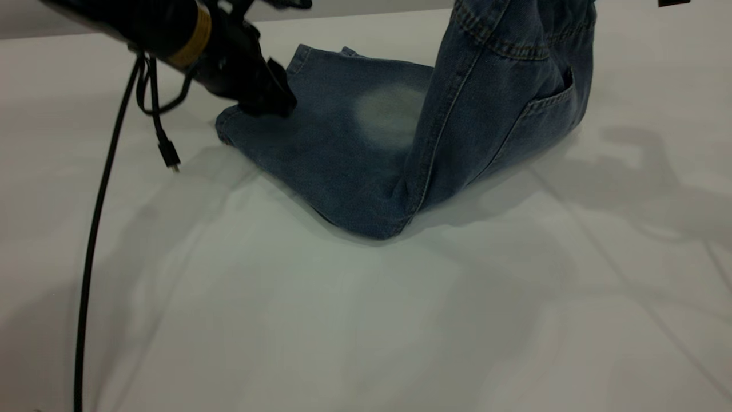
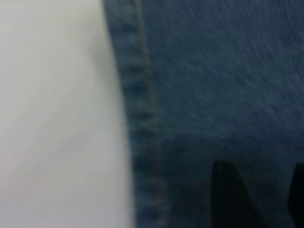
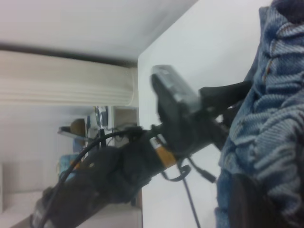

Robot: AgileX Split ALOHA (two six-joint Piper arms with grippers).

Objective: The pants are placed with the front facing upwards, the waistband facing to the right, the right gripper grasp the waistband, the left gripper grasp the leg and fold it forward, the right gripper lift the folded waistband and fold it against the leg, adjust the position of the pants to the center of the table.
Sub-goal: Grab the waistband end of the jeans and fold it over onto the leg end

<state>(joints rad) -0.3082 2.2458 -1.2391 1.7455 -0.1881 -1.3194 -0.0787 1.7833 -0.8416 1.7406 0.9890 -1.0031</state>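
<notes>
The blue denim pants [image 1: 343, 154] lie folded lengthwise on the white table [image 1: 366, 320], a pale faded patch [image 1: 389, 114] facing up. Their waist end [image 1: 514, 68] is lifted off the table and runs out of the top of the exterior view, back pocket [image 1: 549, 109] showing. In the right wrist view my right gripper [image 3: 266, 199] is shut on the ruffled waistband [image 3: 280, 95]. My left gripper [image 1: 269, 103] sits low on the leg hem at the far left. In the left wrist view it [image 2: 261, 194] is open, dark fingers [image 2: 228, 194] spread over the denim beside the stitched hem [image 2: 142, 118].
A short black cable with a plug [image 1: 168, 154] dangles from the left arm [image 1: 197, 34], and a long cable [image 1: 91, 257] hangs to the table's front. The right wrist view shows the table's far edge [image 3: 140, 61] with room furniture beyond. Bare table lies in front of the pants.
</notes>
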